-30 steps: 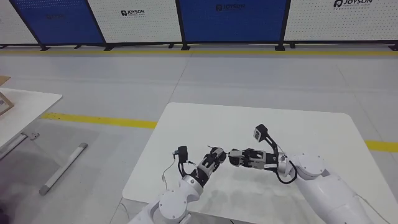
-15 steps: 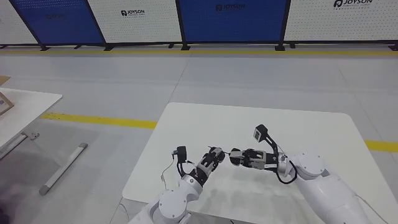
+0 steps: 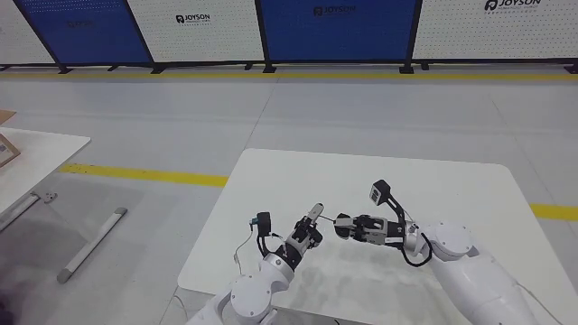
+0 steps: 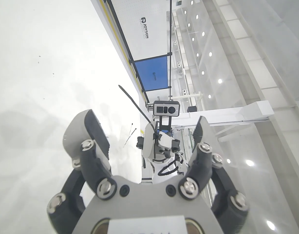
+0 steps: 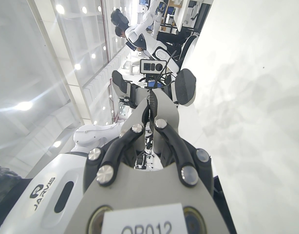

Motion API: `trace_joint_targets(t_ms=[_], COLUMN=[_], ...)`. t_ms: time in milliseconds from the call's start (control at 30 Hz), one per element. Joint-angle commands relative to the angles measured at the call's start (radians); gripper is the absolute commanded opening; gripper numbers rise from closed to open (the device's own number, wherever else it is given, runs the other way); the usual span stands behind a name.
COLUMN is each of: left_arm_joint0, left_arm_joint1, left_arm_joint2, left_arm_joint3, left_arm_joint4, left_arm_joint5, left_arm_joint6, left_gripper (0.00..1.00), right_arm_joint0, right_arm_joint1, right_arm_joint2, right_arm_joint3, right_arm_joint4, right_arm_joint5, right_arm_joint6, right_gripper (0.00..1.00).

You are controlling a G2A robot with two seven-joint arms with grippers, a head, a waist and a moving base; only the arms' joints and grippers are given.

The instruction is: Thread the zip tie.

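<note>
Zip tie (image 4: 137,107) (slim, black) in right tool (image 5: 149,99), left tool (image 4: 147,122) agape

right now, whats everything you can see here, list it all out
zip tie: 1, black, pinched in the right hand, its tail pointing toward the left hand
loose ties: seemingly 2, black, lying flat on the table
table: 1, white, under both arms
side table: 1, white, off across the floor
wall panels: several, blue and white, along the back
floor lines: 2, yellow, on the grey floor
left hand: 1, grey with black pads, open, facing the right hand
right hand: 1, grey and black, shut on the zip tie
</note>
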Motion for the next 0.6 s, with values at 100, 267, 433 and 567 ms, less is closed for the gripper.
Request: trace_joint_targets(t_ms=[100, 267, 433, 567], left_arm_joint0=[-0.008, -0.007, -0.007, -0.009], left_arm_joint1=[-0.003, -0.008, -0.008, -0.009], left_arm_joint2=[0.001, -0.008, -0.008, -0.006], left_arm_joint3=[0.013, 0.014, 0.014, 0.017], left_arm_joint4=[-0.009, 0.030, 0.030, 0.030], left_arm_joint5=[-0.010, -0.056, -0.056, -0.055], left_arm_joint6=[-0.020, 0.058, 0.058, 0.047], left_gripper=[1.00, 1.00, 1.00, 1.00], right_arm_joint0=[-0.024, -0.025, -0.025, -0.025], right_arm_joint1=[0.001, 0.001, 0.001, 0.001], right_arm_joint2=[0.015, 0.029, 0.029, 0.029], right_arm_joint3=[-0.033, -0.016, -0.016, -0.016], right_arm_joint4=[0.022, 0.037, 0.037, 0.037], right_arm_joint5=[0.012, 0.021, 0.021, 0.021], right_arm_joint6=[0.037, 0.035, 0.035, 0.035], right_gripper=[0.00, 0.00, 0.00, 0.00])
